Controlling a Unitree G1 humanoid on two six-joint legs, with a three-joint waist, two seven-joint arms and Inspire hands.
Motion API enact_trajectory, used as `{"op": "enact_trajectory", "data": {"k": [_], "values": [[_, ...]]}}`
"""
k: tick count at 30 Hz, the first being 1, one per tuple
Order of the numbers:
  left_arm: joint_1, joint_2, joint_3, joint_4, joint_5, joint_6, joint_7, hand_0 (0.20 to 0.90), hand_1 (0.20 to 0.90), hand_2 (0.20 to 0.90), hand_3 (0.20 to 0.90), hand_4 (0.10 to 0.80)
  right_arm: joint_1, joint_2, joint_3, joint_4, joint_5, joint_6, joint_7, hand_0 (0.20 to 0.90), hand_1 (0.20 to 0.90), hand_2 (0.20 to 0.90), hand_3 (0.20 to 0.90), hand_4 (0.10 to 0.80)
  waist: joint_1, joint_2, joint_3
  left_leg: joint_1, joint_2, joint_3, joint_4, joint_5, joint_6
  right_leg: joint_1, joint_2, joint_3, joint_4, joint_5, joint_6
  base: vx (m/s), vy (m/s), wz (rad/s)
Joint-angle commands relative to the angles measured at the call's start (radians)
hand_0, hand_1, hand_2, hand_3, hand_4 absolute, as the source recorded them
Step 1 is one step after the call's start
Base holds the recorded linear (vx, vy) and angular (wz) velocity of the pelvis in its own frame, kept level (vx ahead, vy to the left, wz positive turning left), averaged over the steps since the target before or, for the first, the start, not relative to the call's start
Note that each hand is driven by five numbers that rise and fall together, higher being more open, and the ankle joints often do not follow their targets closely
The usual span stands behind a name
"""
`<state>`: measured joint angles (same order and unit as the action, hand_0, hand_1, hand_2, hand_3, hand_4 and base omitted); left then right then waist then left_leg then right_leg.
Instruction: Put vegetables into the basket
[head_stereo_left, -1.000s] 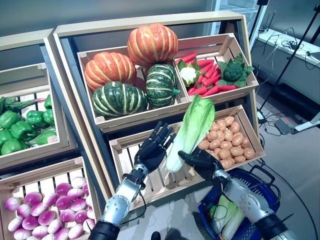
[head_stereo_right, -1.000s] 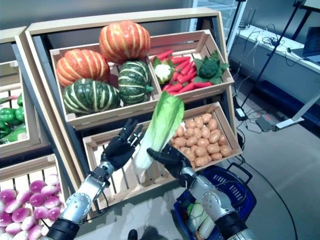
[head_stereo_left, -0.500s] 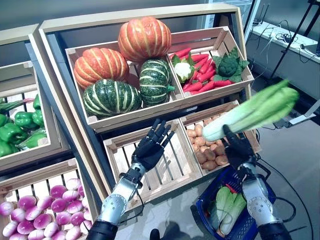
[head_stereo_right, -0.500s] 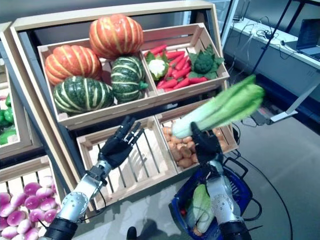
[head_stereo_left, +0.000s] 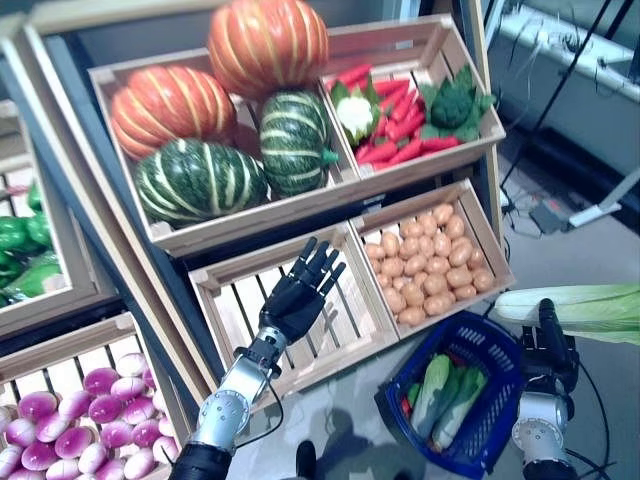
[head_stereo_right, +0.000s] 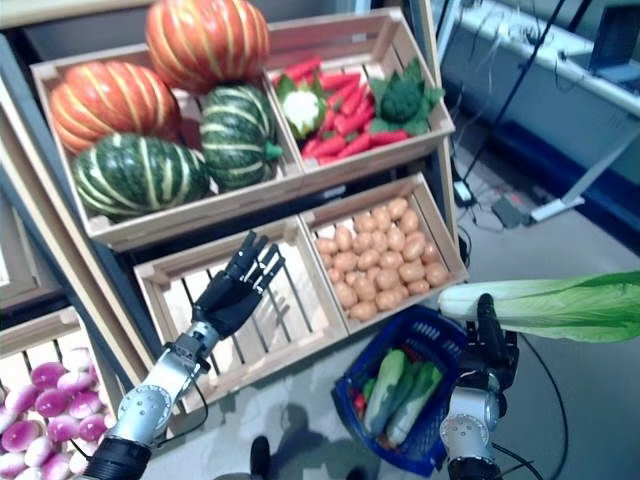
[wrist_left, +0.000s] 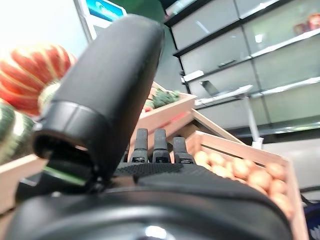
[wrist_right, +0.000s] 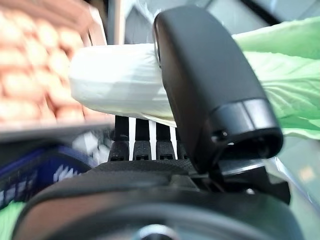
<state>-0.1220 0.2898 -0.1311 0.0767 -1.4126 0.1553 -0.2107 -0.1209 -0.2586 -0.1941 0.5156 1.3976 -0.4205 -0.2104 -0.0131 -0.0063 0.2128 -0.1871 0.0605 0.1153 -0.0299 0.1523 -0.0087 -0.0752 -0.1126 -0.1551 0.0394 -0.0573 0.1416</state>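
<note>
Right hand (head_stereo_left: 548, 345): clasps cabbage (head_stereo_left: 575, 307) level to the right of blue basket (head_stereo_left: 490, 440); grip confirmed in head and wrist views. Left hand (head_stereo_left: 298, 296): fingers spread over empty crate (head_stereo_left: 222, 300).

The blue basket (head_stereo_left: 497, 425) on the floor is partly filled by green vegetables (head_stereo_left: 440, 394), and open room is left in its right half, to the left of the cabbage (head_stereo_left: 575, 307) gripped by the right hand (head_stereo_left: 548, 350). The way to its upper left is bounded by the potato crate (head_stereo_left: 432, 257), whose front corner stands just beside the basket rim. The empty slatted crate (head_stereo_left: 340, 320) is overhung by the left hand (head_stereo_left: 296, 298), held with fingers spread, and its slats to either side are left free.
</note>
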Motion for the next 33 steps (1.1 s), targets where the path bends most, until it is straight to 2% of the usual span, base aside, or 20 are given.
{"op": "enact_trajectory", "data": {"k": [1, 3, 8, 11, 17, 20, 21, 24, 30, 33], "values": [[-0.13, 0.032, 0.021, -0.12, 0.006, -0.086, -0.093, 0.9, 0.9, 0.9, 0.9, 0.8, -0.142, -0.095, -0.067, -0.089, 0.024, -0.12, 0.057, 0.3, 0.3, 0.3, 0.3, 0.4, 0.013, 0.004, 0.076, -0.067, 0.04, -0.042, 0.213, -0.165, -0.055, -0.16, -0.008, 0.033, 0.203, 0.01, -0.074, -0.224, -0.043, -0.04], [-0.149, 0.037, 0.023, -0.133, 0.007, -0.104, -0.12, 0.9, 0.9, 0.9, 0.9, 0.8, -0.18, -0.11, -0.053, -0.076, 0.017, -0.113, 0.08, 0.3, 0.3, 0.3, 0.3, 0.4, 0.018, 0.012, 0.128, -0.182, 0.034, -0.057, 0.334, -0.186, -0.063, -0.249, -0.02, 0.031, 0.303, -0.012, -0.082, -0.26, -0.025, 0.04], [-0.23, 0.031, 0.004, -0.153, 0.046, -0.163, -0.128, 0.9, 0.9, 0.9, 0.9, 0.8, -0.274, -0.144, -0.003, -0.02, 0.003, -0.075, 0.143, 0.3, 0.3, 0.3, 0.3, 0.4, 0.031, 0.016, 0.193, -0.354, 0.022, -0.077, 0.516, -0.239, -0.057, -0.407, -0.046, 0.032, 0.503, -0.076, -0.096, -0.182, -0.007, 0.14], [-0.299, 0.024, -0.011, -0.14, 0.053, -0.201, -0.127, 0.9, 0.9, 0.9, 0.9, 0.8, -0.37, -0.178, 0.031, 0.061, -0.022, -0.027, 0.159, 0.3, 0.3, 0.3, 0.3, 0.4, 0.042, 0.021, 0.231, -0.456, -0.003, -0.084, 0.642, -0.294, -0.043, -0.517, -0.063, 0.041, 0.657, -0.132, -0.099, -0.175, 0.028, 0.11], [-0.362, 0.03, -0.016, -0.138, 0.042, -0.224, -0.132, 0.9, 0.9, 0.9, 0.9, 0.8, -0.471, -0.213, 0.096, 0.149, -0.043, 0.076, 0.21, 0.3, 0.3, 0.3, 0.3, 0.4, 0.055, 0.035, 0.25, -0.574, -0.016, -0.081, 0.797, -0.354, -0.018, -0.654, -0.073, 0.047, 0.843, -0.194, -0.123, -0.067, 0.016, 0.1], [-0.38, 0.025, -0.012, -0.14, 0.03, -0.224, -0.143, 0.9, 0.9, 0.9, 0.9, 0.8, -0.506, -0.231, 0.123, 0.19, -0.094, 0.156, 0.238, 0.3, 0.3, 0.3, 0.3, 0.4, 0.063, 0.044, 0.26, -0.628, -0.021, -0.084, 0.876, -0.377, -0.018, -0.703, -0.089, 0.05, 0.906, -0.208, -0.126, 0.008, 0.014, 0.07], [-0.382, 0.025, -0.013, -0.14, 0.026, -0.227, -0.147, 0.9, 0.9, 0.9, 0.9, 0.8, -0.514, -0.238, 0.129, 0.203, -0.108, 0.174, 0.242, 0.3, 0.3, 0.3, 0.3, 0.4, 0.065, 0.044, 0.259, -0.629, -0.022, -0.088, 0.894, -0.404, -0.022, -0.705, -0.09, 0.055, 0.921, -0.231, -0.119, 0.051, 0.01, 0.11], [-0.395, 0.031, -0.016, -0.145, 0.019, -0.24, -0.156, 0.9, 0.9, 0.9, 0.9, 0.8, -0.551, -0.265, 0.154, 0.25, -0.114, 0.207, 0.245, 0.3, 0.3, 0.3, 0.3, 0.4, 0.072, 0.05, 0.266, -0.673, -0.025, -0.085, 0.958, -0.432, -0.011, -0.761, -0.099, 0.06, 0.984, -0.245, -0.121, 0.003, 0.011, 0.05], [-0.427, 0.033, -0.024, -0.138, 0.024, -0.241, -0.116, 0.9, 0.9, 0.9, 0.9, 0.8, -0.637, -0.266, 0.195, 0.322, -0.181, 0.235, 0.068, 0.3, 0.3, 0.3, 0.3, 0.4, 0.078, 0.058, 0.278, -0.784, -0.037, -0.096, 1.111, -0.481, 0.015, -0.883, -0.099, 0.084, 1.13, -0.281, -0.133, -0.001, 0.004, 0.01], [-0.433, 0.037, -0.034, -0.134, 0.03, -0.251, -0.1, 0.9, 0.9, 0.9, 0.9, 0.8, -0.665, -0.255, 0.198, 0.351, -0.192, 0.266, -0.054, 0.3, 0.3, 0.3, 0.3, 0.4, 0.078, 0.069, 0.289, -0.809, -0.046, -0.097, 1.148, -0.481, 0.008, -0.906, -0.096, 0.092, 1.162, -0.28, -0.129, 0.0, 0.0, 0.0]]}}
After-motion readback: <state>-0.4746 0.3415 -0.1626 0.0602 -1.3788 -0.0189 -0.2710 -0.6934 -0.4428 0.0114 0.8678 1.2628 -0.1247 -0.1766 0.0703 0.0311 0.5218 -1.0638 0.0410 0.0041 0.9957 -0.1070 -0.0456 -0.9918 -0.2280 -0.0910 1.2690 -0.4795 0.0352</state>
